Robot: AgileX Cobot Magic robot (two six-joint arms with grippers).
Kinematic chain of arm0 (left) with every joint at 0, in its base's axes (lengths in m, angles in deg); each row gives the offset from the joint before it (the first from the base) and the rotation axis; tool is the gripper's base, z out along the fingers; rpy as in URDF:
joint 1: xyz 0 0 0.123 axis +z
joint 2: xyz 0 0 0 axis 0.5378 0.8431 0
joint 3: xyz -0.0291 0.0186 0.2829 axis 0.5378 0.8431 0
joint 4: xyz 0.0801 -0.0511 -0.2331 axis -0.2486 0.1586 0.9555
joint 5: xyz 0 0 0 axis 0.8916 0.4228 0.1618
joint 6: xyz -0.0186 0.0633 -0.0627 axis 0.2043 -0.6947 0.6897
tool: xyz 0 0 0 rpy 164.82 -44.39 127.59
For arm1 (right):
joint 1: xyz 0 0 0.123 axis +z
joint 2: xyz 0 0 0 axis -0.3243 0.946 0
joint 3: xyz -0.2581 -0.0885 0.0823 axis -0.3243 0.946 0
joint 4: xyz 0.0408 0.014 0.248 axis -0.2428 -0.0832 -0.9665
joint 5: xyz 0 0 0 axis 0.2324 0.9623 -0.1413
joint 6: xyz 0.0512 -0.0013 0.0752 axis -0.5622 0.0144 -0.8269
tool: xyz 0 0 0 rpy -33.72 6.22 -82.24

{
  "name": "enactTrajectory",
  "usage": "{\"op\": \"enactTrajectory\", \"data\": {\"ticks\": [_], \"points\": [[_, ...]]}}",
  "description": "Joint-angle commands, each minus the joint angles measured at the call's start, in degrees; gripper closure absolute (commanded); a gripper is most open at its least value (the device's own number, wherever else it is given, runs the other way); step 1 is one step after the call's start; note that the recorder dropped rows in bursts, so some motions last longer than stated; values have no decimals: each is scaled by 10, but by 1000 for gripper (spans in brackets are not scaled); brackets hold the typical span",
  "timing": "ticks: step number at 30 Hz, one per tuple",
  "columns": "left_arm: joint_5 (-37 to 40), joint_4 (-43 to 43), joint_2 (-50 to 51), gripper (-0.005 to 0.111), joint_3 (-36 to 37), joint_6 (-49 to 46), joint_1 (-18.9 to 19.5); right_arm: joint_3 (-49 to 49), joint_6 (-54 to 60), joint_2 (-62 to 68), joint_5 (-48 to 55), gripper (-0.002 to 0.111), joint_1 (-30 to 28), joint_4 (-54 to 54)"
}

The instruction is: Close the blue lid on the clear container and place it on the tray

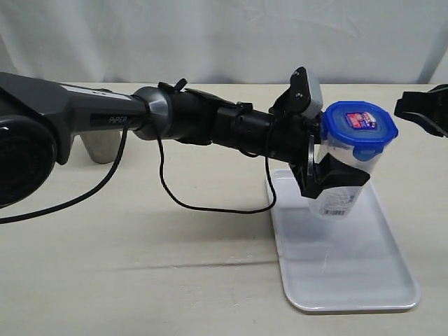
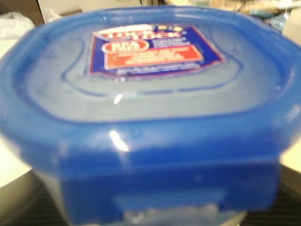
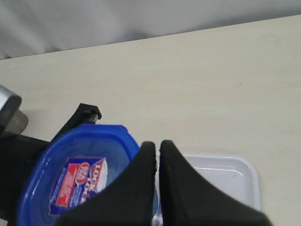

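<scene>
Left gripper (image 1: 334, 178) clamps the near-upright clear container (image 1: 348, 199), blue lid (image 1: 360, 126) on top, over the tray's (image 1: 350, 280) far end. Right gripper (image 1: 423, 112), fingers together and empty, sits just right of the lid.

1. Your left arm (image 1: 84, 112) is dark grey, lettered "PiPER" in white, turning black toward the wrist
2. A thin black cable (image 1: 217, 211) hangs under it
3. Your right hand (image 3: 156, 148) has smooth, tapered black fingers

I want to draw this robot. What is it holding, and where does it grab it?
The left gripper holds the tall clear plastic container, jaws around its middle, under the blue plastic lid.
</scene>
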Motion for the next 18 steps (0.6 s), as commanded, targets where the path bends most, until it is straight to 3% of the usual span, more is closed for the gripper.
{"op": "enactTrajectory", "data": {"ticks": [1, 18], "points": [[-3, -20, 2, 107, -4, 0, -4, -16, 5, -3, 12, 104, 1, -6], [6, 17, 49, 107, -4, -2, -4, 8, 12, 27, 88, 104, 1, 9]]}}
